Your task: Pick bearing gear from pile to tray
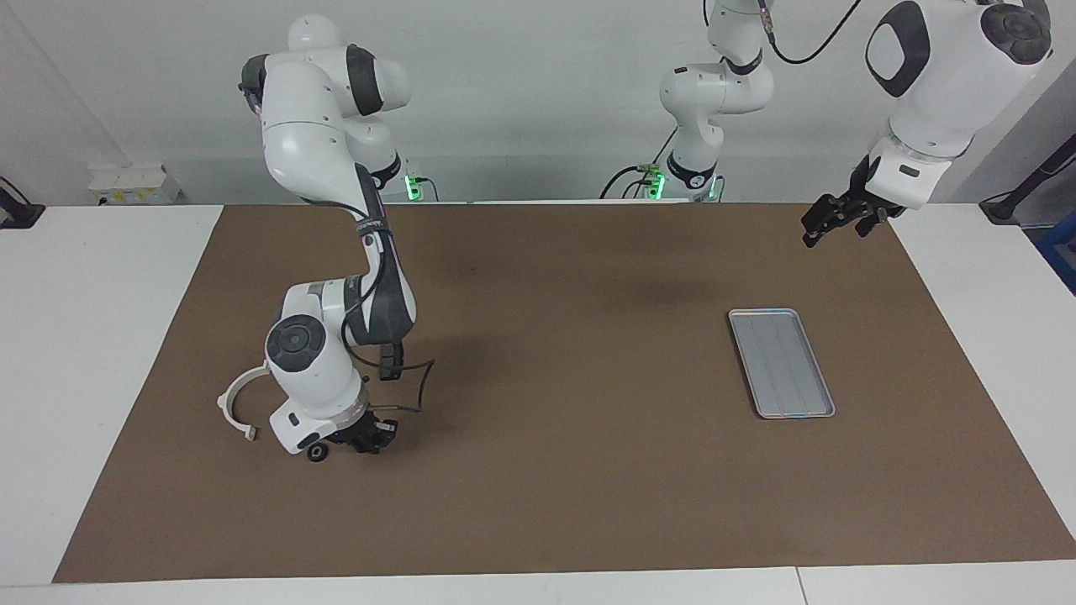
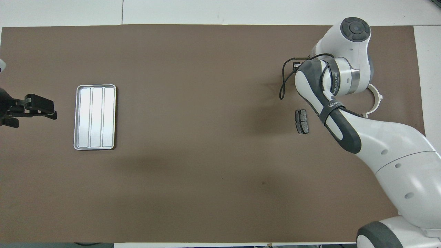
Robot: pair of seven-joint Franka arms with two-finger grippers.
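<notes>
Brown matting covers the table, and the right gripper [image 1: 363, 439] is low over it at the right arm's end, down among the pile; whether its fingers are spread or pinched cannot be told, since the wrist hides them from above and they merge into one dark mass from the front. Just beside the gripper, touching the mat, sits a small black round piece [image 1: 317, 453], which I take to be the bearing gear or one like it; beside the wrist, toward the table's end, lies the white half-ring bracket [image 1: 238, 408]; one dark brake pad [image 2: 301, 121] lies apart from the gripper on the robots' side of it. The tray [image 1: 781, 362] rests well apart from this gripper, toward the left arm's end, with nothing in it. The left gripper [image 1: 832, 217] waits in the air over the mat near that end, fingers wide open, holding nothing.

The step in hand looks like the grasp itself; to do it well, centre the fingers squarely over the round piece, keep clear of the bracket, close gently so the piece does not roll, then lift straight before carrying toward the tray.
</notes>
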